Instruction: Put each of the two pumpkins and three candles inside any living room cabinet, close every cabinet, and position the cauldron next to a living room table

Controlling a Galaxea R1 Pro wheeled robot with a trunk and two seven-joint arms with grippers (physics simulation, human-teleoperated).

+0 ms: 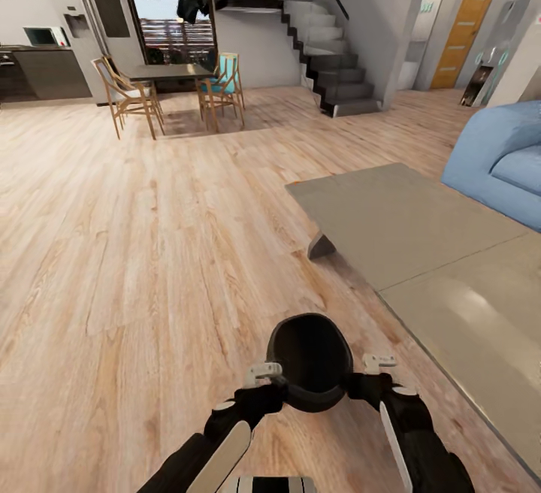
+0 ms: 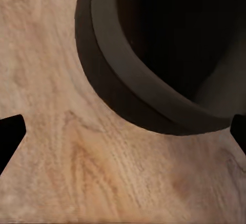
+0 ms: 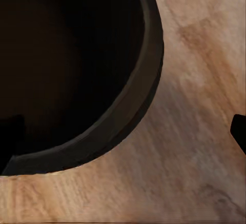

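Black cauldron between both arms' fingers, left fingers and right fingers apart, flanking rim; grey tabletop beyond right fingers.

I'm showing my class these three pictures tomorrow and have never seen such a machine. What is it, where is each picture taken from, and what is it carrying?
These are simulator renders of a wheeled robot with two arms. The big picture comes from a camera on its head, looking down over both arms. Between them is a black cauldron, with the left gripper and right gripper at its sides; whether it is lifted or on the wood floor is unclear. The low grey table stands to the right, a blue sofa beyond it. The two small pictures come from cameras near each gripper: both show the cauldron's rim close up over the floor.
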